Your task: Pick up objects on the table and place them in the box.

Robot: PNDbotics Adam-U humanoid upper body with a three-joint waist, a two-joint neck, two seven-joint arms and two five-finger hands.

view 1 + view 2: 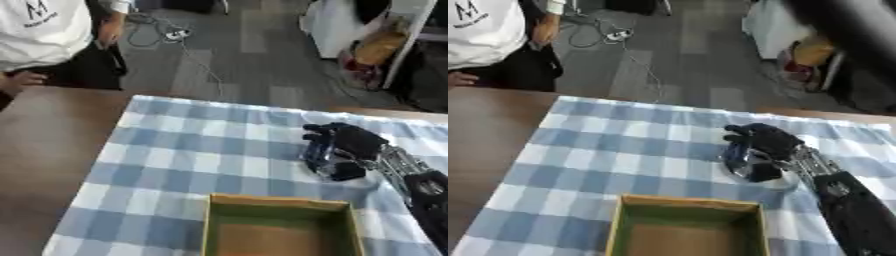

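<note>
Lifting from here looks risky to me — that clear shiny object (750, 167) (can't tell exactly what it is) could slip out and miss the box (282, 204) just in front of it, since the right hand (346, 142) has its fingers curled over it on the checked cloth (192, 160).
</note>
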